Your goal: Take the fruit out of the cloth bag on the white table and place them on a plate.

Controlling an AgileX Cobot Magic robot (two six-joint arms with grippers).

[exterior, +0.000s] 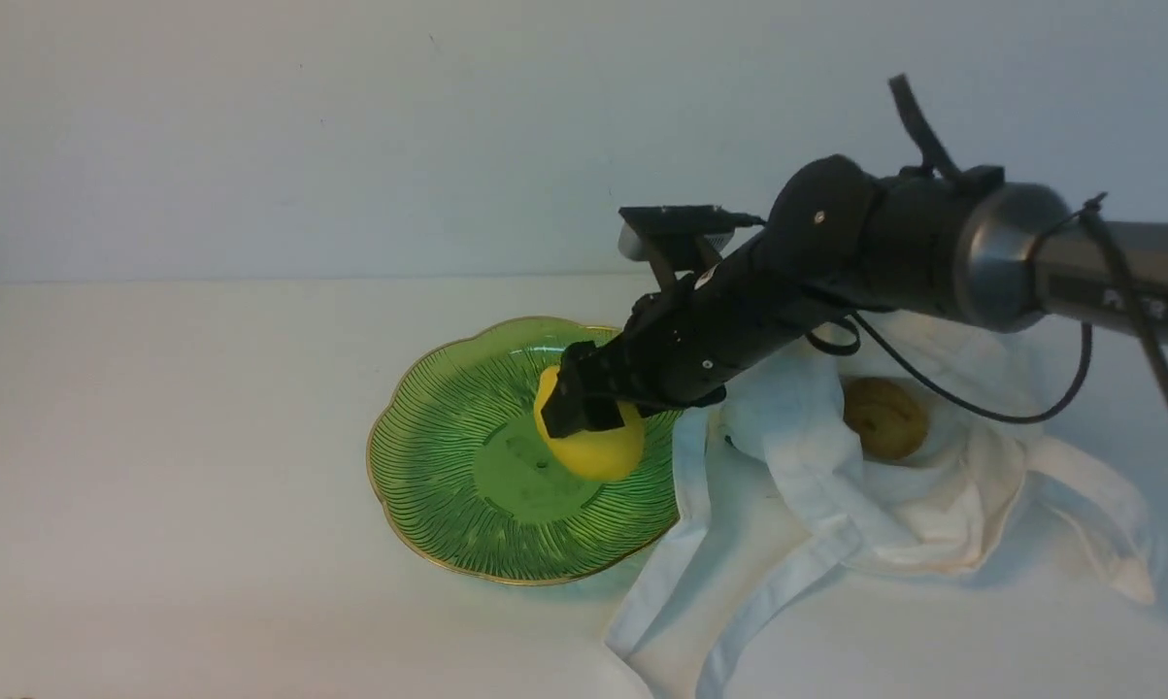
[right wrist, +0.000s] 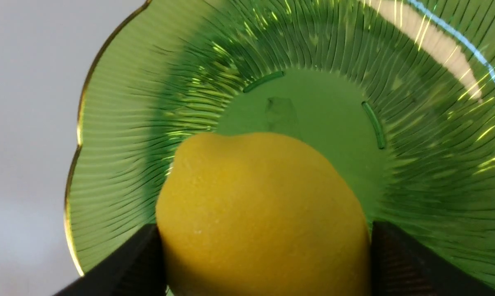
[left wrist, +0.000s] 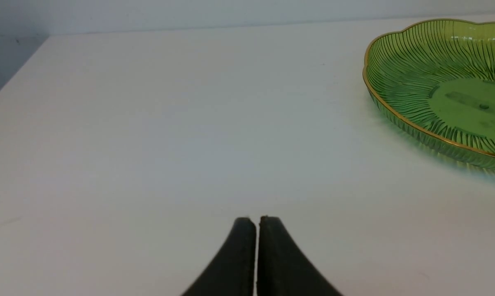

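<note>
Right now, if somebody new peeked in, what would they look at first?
Probably the bright yellow lemon, between the right gripper's open fingers over the big green glass plate with its wavy gold rim. Next, maybe the brownish fruit peeking out of the white cloth bag, to the right of the plate.
</note>
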